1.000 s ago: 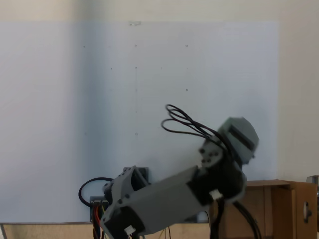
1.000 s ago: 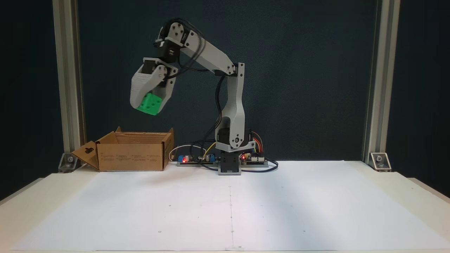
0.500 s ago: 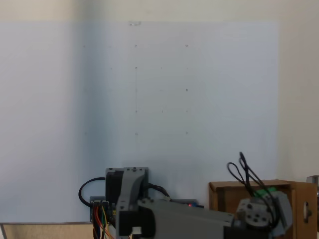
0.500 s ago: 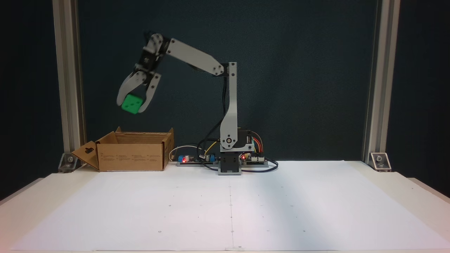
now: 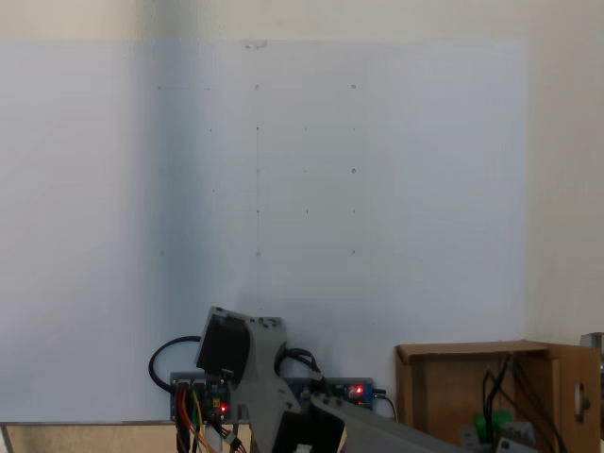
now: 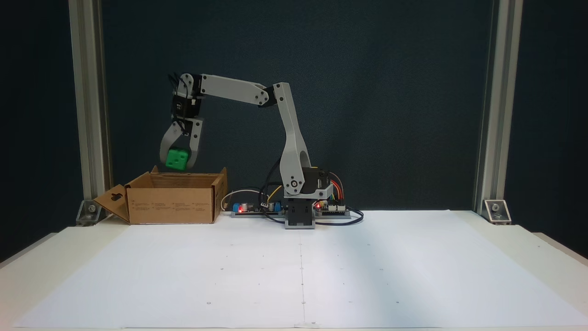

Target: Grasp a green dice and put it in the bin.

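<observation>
Pale table (image 6: pixel 27 271) under a big white paper sheet (image 6: pixel 367 276) dotted with small marks. Standing on it along the back edge: brown box (image 6: pixel 172 204) at left in a fixed view, arm base (image 6: pixel 300 216) mid, circuit boards (image 6: pixel 250 209) beside the base, red lights on.

matt brown cardboard bin (image 6: pixel 171 203), smooth green plastic dice (image 6: pixel 177 159)
</observation>
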{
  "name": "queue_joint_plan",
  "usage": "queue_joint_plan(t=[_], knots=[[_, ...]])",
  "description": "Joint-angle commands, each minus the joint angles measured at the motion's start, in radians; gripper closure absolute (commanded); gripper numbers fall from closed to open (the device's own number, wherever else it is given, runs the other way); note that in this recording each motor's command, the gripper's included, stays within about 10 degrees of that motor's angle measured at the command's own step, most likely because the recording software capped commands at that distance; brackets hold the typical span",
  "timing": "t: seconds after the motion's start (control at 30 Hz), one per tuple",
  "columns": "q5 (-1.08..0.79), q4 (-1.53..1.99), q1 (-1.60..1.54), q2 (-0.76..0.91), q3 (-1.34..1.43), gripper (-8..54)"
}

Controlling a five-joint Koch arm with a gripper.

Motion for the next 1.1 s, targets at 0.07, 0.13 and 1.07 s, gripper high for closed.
queue_joint_plan(t=[0.07,0.13,1.07], knots=[[-0.086,0.069,0.011,0.017,-0.06,34.0],[-0.086,0.069,0.011,0.017,-0.055,34.0],[0.156,0.018,-0.143,0.087,0.002,5.3]])
